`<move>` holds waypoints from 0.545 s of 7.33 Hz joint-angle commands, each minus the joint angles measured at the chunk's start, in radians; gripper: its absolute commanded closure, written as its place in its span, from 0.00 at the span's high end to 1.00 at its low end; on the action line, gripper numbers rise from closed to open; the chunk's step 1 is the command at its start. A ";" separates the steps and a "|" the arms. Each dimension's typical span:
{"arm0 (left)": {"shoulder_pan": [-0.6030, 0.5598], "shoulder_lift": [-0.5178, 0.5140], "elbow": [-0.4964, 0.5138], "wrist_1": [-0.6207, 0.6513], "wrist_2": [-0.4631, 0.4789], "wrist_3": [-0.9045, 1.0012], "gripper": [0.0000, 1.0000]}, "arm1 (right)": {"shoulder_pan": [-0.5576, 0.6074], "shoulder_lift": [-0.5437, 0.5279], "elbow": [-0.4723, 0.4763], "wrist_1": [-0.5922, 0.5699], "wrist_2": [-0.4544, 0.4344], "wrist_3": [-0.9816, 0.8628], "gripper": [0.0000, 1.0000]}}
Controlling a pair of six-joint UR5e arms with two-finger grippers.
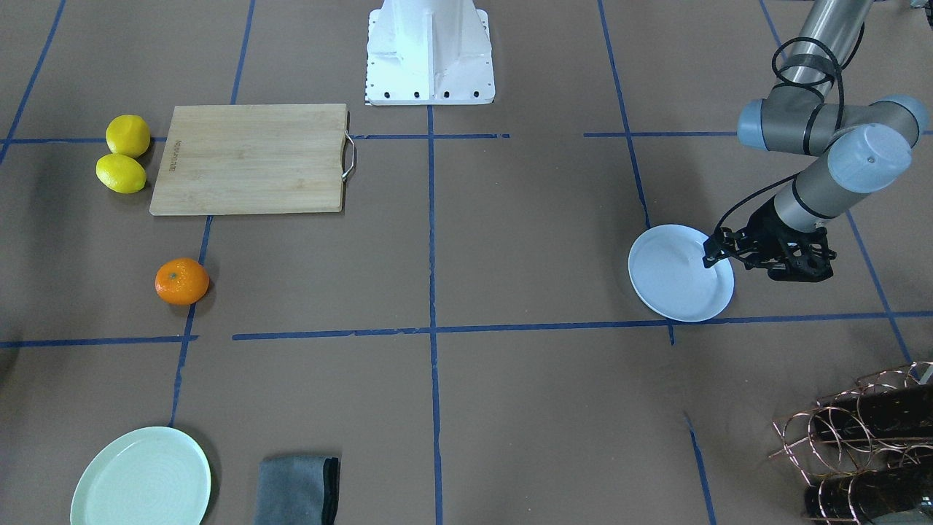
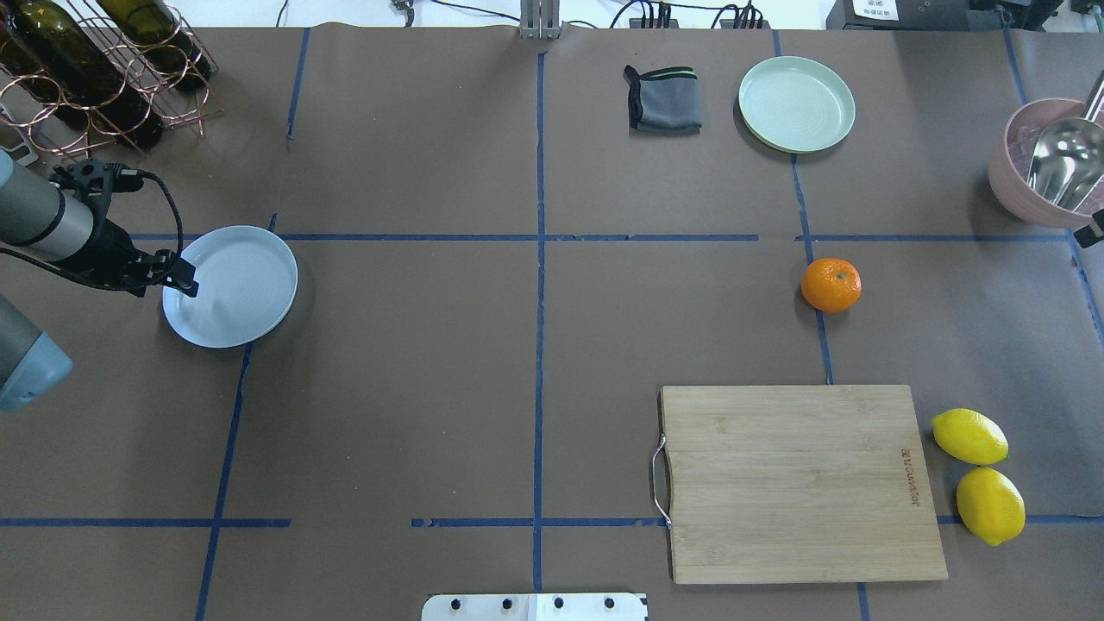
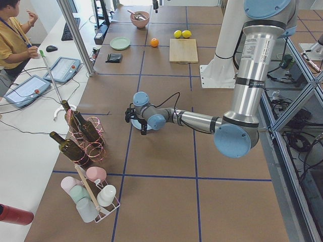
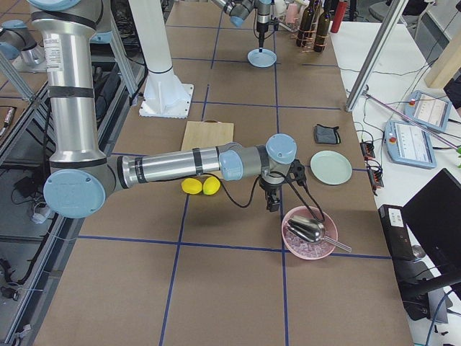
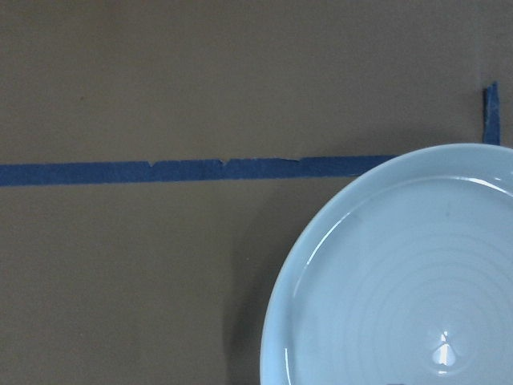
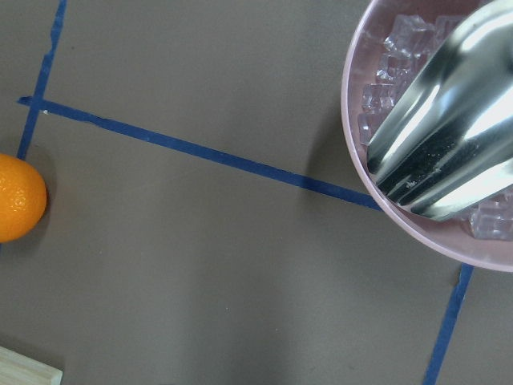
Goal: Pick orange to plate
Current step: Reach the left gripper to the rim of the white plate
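**Silver tubes, blue-grey caps, black wrist**

Behind the black, skeletal left gripper (image 1: 711, 254), a silver-grey forearm tube (image 1: 809, 193) is wearing a black band and ending in rounded joints with pale blue-grey caps (image 1: 871, 157). A thin black cable (image 2: 179, 228) is looping off the pincer's wrist. Far from it, the white pedestal (image 1: 430, 51) is showing dark bolt holes (image 1: 417, 94).

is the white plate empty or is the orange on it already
Empty. The plate shows a bare glossy surface in the overhead view, and the orange rests far off on a blue tape line.
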 commanded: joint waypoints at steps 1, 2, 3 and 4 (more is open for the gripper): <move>0.009 -0.015 0.011 0.002 0.002 -0.001 0.36 | -0.003 0.000 0.000 0.000 0.000 0.000 1.00; 0.009 -0.030 0.013 0.001 -0.002 -0.001 0.00 | -0.003 0.002 0.000 0.000 0.000 0.000 1.00; 0.009 -0.030 0.013 0.002 -0.002 -0.006 0.00 | -0.003 0.002 -0.001 0.000 0.000 0.002 1.00; 0.009 -0.032 -0.028 0.007 -0.011 -0.026 0.00 | -0.003 0.002 -0.002 0.000 0.003 0.003 1.00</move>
